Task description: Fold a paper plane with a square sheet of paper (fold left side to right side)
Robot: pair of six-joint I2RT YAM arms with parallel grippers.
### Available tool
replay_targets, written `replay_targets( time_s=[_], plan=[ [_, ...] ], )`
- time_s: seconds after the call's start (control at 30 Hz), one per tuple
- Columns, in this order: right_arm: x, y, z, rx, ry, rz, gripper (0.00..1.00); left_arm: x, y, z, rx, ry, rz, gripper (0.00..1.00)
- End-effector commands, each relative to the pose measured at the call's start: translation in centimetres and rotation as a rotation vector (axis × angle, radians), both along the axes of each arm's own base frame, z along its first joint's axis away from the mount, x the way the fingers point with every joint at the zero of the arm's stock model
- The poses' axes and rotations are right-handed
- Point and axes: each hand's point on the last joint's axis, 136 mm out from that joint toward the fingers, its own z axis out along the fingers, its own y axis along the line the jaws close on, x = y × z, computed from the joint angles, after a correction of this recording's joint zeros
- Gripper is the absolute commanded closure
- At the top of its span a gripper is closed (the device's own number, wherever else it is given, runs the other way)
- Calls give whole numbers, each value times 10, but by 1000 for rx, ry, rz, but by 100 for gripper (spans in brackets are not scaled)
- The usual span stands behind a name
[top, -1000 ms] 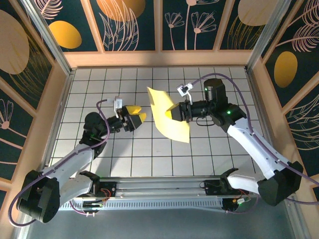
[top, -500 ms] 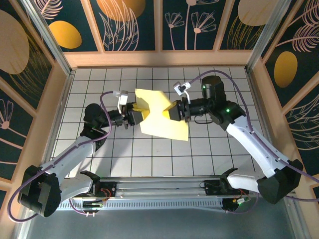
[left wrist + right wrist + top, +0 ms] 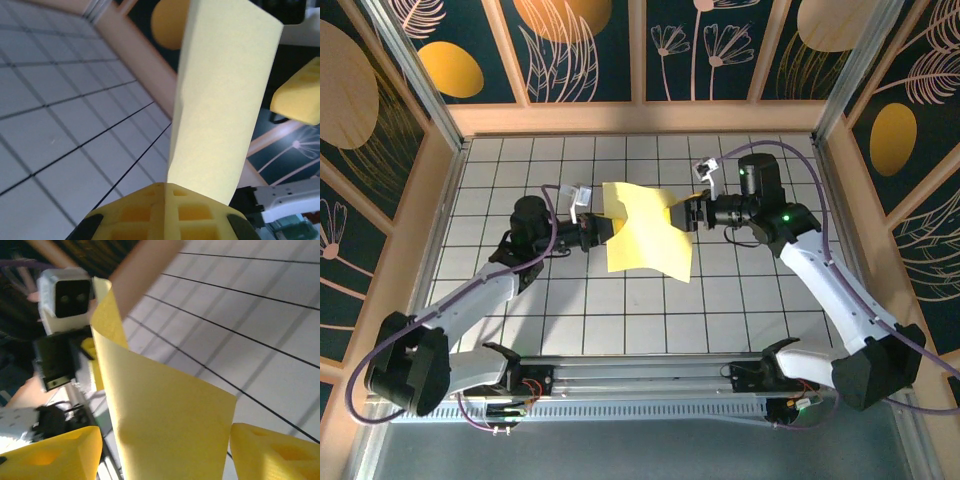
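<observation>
While both arms reach in toward mid-desk, the square sheet of paper is held up btwn them over the white gridded desk. Top external view shows it pale yellow and loosely curved, w/ its L edge at the L fingers and its upper R edge by the R fingers. Can't tell if its lower edge rests on the desk.

L arm comes in from lower L, forearm stretched toward centre, w/ a purple cable looping over it. L fingers are pressed together and clamped on the sheet's edge. In the L wrist view they meet w/ no gap, and the sheet rises out of the seam, slightly bowed, to the top of frame. On the R of that view sits one yellow R finger, just beside the paper w/ a dark gap btwn.

In the R wrist view the R fingers stand apart, one low L and one low R, w/ the sheet curling up through the gap. Can't tell if either touches it. Past the sheet's top edge, the L arm's white wrist cam faces back.

R arm angles in from lower R, w/ a green light lit on it.
</observation>
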Motion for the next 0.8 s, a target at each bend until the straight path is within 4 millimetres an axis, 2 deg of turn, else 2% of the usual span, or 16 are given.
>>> replay_targets(
  time_s=[0.0, 0.13, 0.27, 0.4, 0.53, 0.77],
  plan=[
    [28, -28, -35, -48, 80, -211, 29, 7, 5, -46, 73, 172, 67, 100],
    [38, -37, -70, -27, 167, -296, 28, 11, 10, -96, 162, 310, 112, 100],
    [38, -34, -100, -3, 243, -311, 29, 11, 13, -145, 257, 438, 126, 100],
    [34, -24, -135, -8, 328, -303, 41, 11, 20, -188, 372, 536, 145, 100],
    [32, -14, -167, -60, 404, -295, 62, 12, 26, -205, 438, 566, 162, 100],
    [32, 6, -216, -179, 502, -277, 90, 12, 27, -209, 469, 572, 157, 100]
  ],
)
